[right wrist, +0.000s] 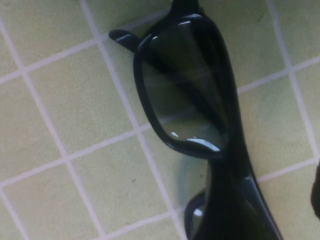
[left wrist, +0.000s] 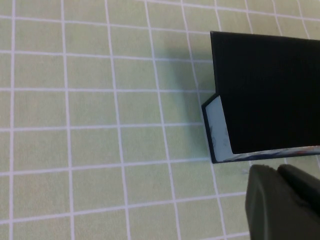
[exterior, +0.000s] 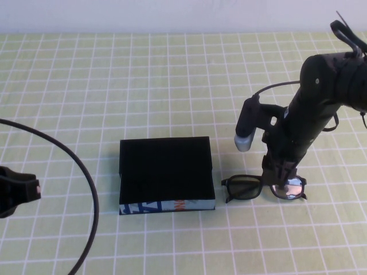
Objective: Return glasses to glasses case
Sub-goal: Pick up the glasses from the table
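The glasses (exterior: 261, 188) lie on the surface just right of the closed glasses case (exterior: 165, 172), long axis sideways; the right hand (exterior: 280, 182) hovers directly above, finger spread unclear; left hand (exterior: 14, 192) parked far left, unreadable

Even, bright overhead light, soft short shadows on the worktop (exterior: 172, 69), pale glare on the glasses (exterior: 264, 188) lenses, right wrist close-up slightly blurred

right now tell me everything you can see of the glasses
The glasses are black, thick-rimmed, plastic-looking, with dark reflective lenses. They lie on the green checked tablecloth just right of the glasses case, apart from it, not yet inside. The right gripper is directly over their right lens; contact cannot be told. The left gripper is far off at the left edge.
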